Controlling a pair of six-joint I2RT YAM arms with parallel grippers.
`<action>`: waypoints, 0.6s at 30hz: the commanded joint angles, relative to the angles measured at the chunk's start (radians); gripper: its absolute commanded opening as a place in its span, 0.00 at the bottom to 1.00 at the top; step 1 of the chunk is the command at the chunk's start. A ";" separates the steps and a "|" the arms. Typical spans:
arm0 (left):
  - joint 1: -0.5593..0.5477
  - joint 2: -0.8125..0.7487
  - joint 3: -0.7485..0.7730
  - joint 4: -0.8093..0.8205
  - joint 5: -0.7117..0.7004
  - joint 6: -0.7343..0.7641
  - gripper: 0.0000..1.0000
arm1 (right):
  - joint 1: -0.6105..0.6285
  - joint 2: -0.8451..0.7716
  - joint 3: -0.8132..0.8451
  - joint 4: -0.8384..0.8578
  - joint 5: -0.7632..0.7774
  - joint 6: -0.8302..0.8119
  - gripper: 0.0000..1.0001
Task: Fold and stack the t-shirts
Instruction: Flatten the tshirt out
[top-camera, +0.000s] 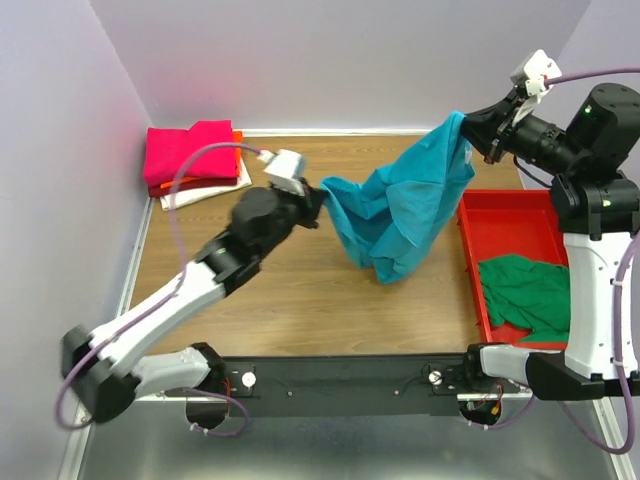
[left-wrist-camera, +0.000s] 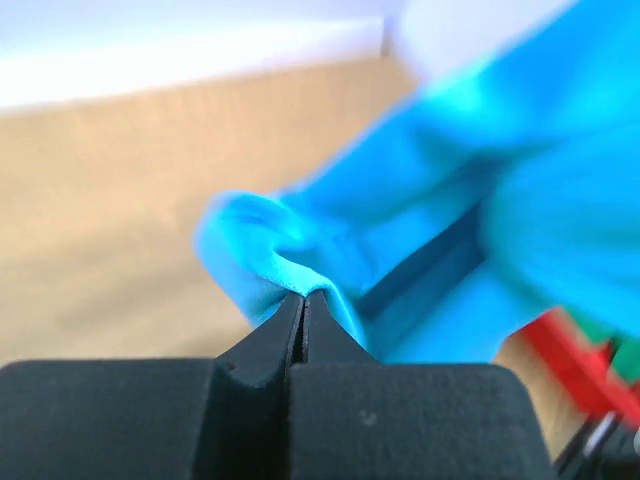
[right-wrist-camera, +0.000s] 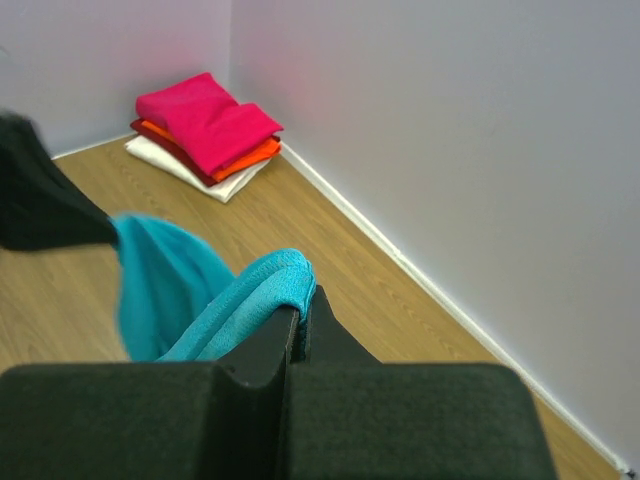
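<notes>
Stack of shirts (right-wrist-camera: 205, 128): right wrist, overhead only

teal t-shirt (left-wrist-camera: 520, 200): showed smeared with blur in left wrist view, ran off the edge from 1 to 3 o'clock.
red tray (left-wrist-camera: 575, 368): appeared as a blurred sliver at 4 o'clock, clipped by the edge.
green t-shirt (top-camera: 525, 292): lay hidden on its 3 o'clock side behind right arm (top-camera: 598, 270).
orange t-shirt (right-wrist-camera: 250, 155), cream t-shirt (right-wrist-camera: 185, 165): lay mostly buried under magenta t-shirt (right-wrist-camera: 205, 118).
left arm (right-wrist-camera: 40, 200): showed as a dark blur at 9 o'clock in right wrist view, cropped.
</notes>
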 joint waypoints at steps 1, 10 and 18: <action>0.001 -0.178 0.056 -0.178 -0.239 0.141 0.00 | -0.005 -0.029 0.080 -0.013 0.040 -0.004 0.00; 0.001 -0.513 0.277 -0.348 -0.344 0.233 0.00 | -0.054 -0.061 0.239 -0.065 0.123 0.000 0.00; 0.001 -0.622 0.320 -0.299 -0.259 0.285 0.00 | -0.137 -0.095 0.304 -0.166 0.002 -0.021 0.00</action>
